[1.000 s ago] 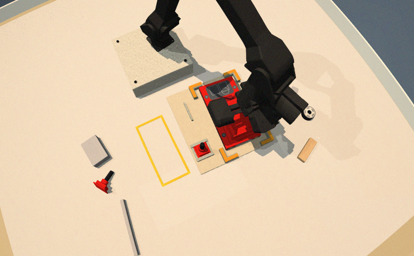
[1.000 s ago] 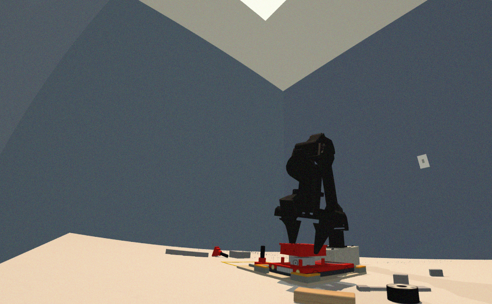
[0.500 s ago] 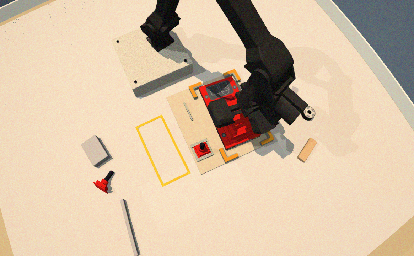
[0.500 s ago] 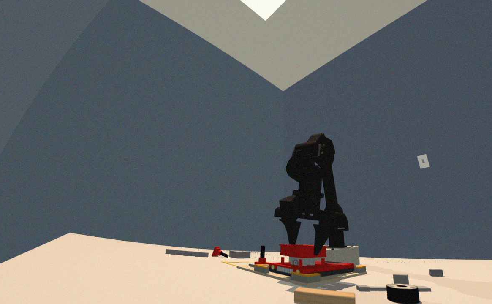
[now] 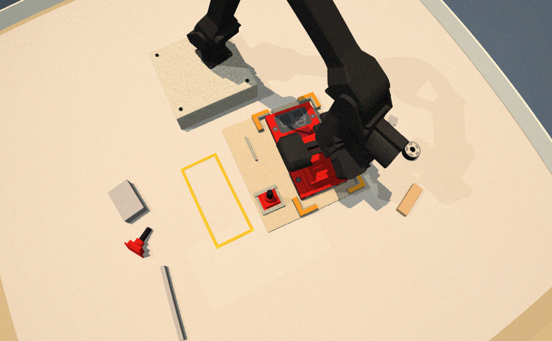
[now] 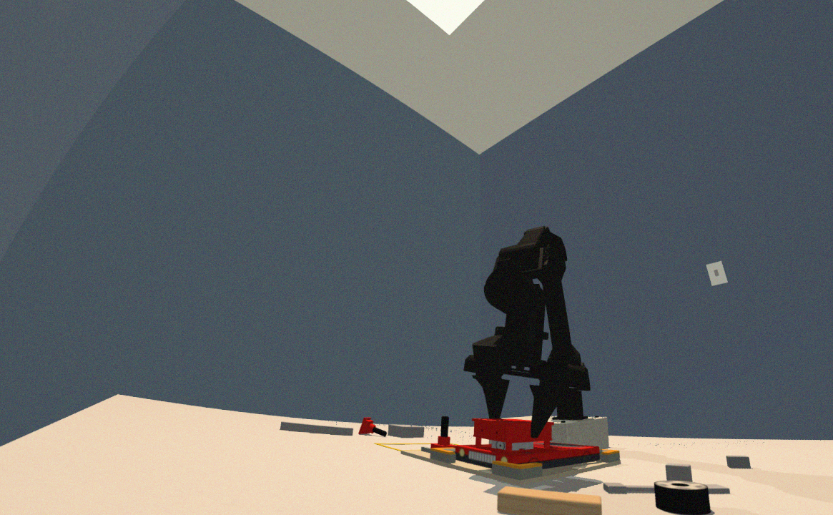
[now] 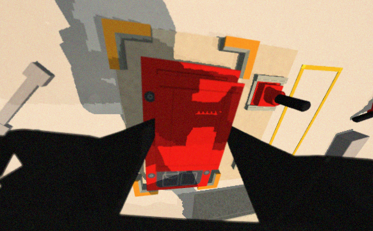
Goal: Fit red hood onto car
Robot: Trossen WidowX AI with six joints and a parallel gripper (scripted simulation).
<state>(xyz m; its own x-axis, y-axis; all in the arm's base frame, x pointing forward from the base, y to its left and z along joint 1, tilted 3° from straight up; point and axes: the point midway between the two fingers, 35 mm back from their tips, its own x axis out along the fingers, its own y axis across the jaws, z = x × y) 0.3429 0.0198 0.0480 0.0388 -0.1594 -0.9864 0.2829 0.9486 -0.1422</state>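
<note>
My gripper (image 6: 516, 427) (image 7: 192, 126) is shut on the red hood (image 6: 512, 428) (image 7: 180, 128), with one finger on each side. In the exterior view the hood is over the car chassis (image 5: 307, 190) (image 6: 573, 451) (image 7: 161, 65), roof up and roughly level. A gap shows between its lower edge and the deck. Red pegs stand in that gap below the hood's corners, and the grey engine block (image 6: 521, 445) shows between them. Whether the pegs' tops are in the holes is hidden. The chassis sits between the jig's orange corners (image 5: 307, 210) (image 7: 252, 58).
A red piece with a black handle (image 5: 269, 198) (image 7: 268, 94) stands on the jig board beside the chassis; a similar one (image 5: 135, 247) lies farther off. A grey block (image 5: 125, 199), a wooden block (image 5: 409, 200) (image 6: 548, 501) and a black wheel (image 5: 411, 150) (image 6: 681, 498) lie around.
</note>
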